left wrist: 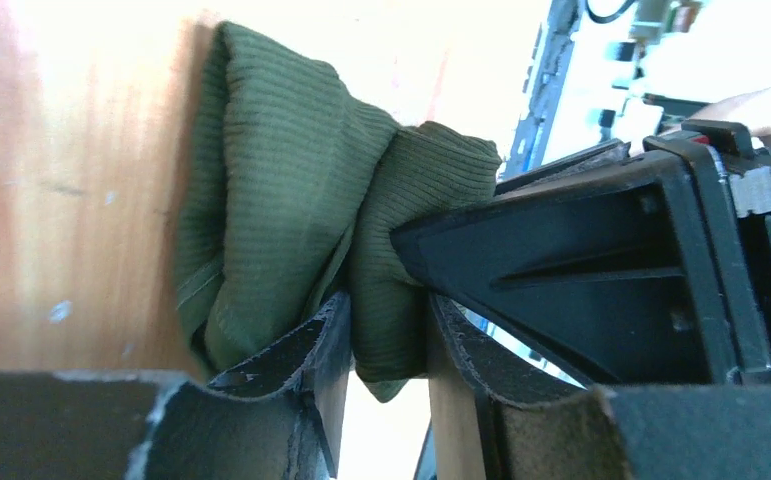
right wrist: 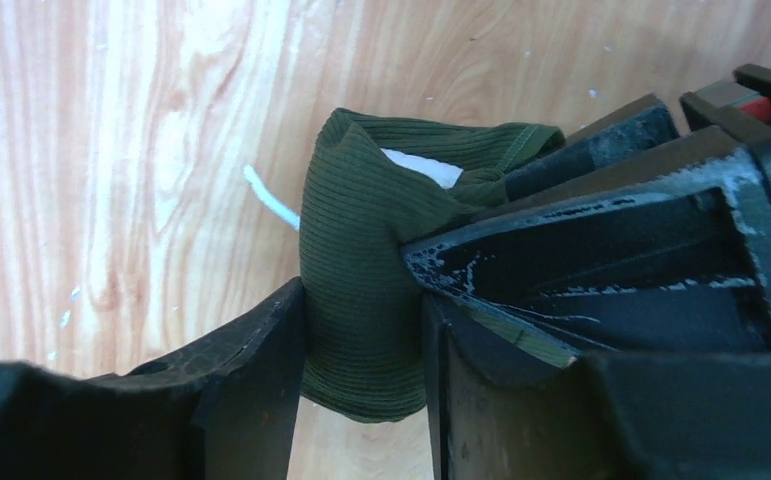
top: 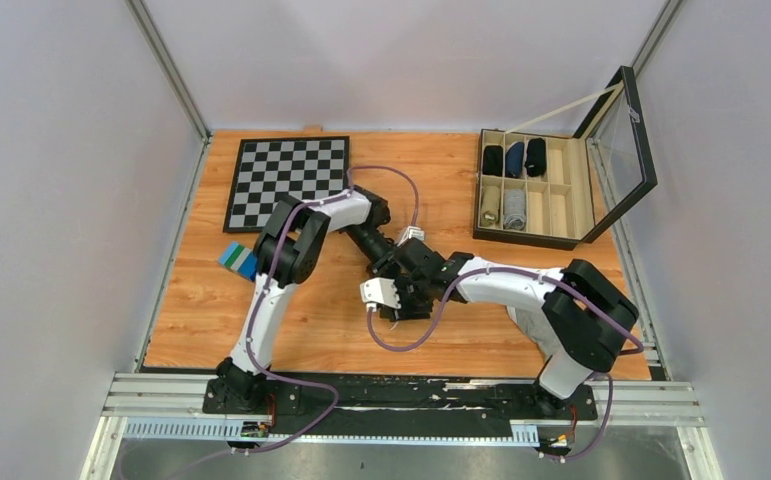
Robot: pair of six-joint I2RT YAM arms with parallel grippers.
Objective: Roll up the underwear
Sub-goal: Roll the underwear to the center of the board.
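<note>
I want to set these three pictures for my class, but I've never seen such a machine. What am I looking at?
Two robot arms, the left arm and the right arm, are bolted to a wooden table. The wide picture is taken from above and behind them; each close-up comes from a camera on one wrist. On the table lie a chessboard, a small blue-green item and an open box holding some rolls of cloth. The left gripper and right gripper both pinch the same green underwear.
</note>
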